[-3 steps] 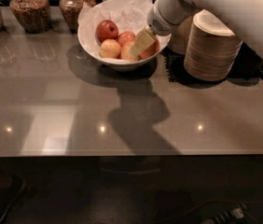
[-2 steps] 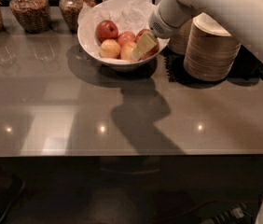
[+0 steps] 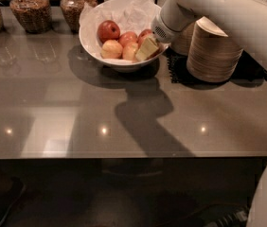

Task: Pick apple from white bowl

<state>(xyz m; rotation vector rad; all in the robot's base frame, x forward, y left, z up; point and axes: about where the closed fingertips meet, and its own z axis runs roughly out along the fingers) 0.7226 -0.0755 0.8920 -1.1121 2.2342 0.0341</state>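
The white bowl, lined with crumpled white paper, stands at the back of the table and holds several apples. The orange-red apple lies in the middle of the bowl. A darker red apple lies to its left, and two pale yellow apples lie in front. Another reddish apple is partly hidden behind the gripper. My gripper reaches down into the right side of the bowl, just right of the orange-red apple, among the fruit. It holds nothing that I can make out.
A stack of cream disposable bowls stands on a dark mat to the right of the bowl, under my arm. Glass jars of dry food line the back left. The table's front edge runs across the lower view.
The gripper has stayed inside the right side of the bowl and has sunk only slightly. The apples have not visibly moved.
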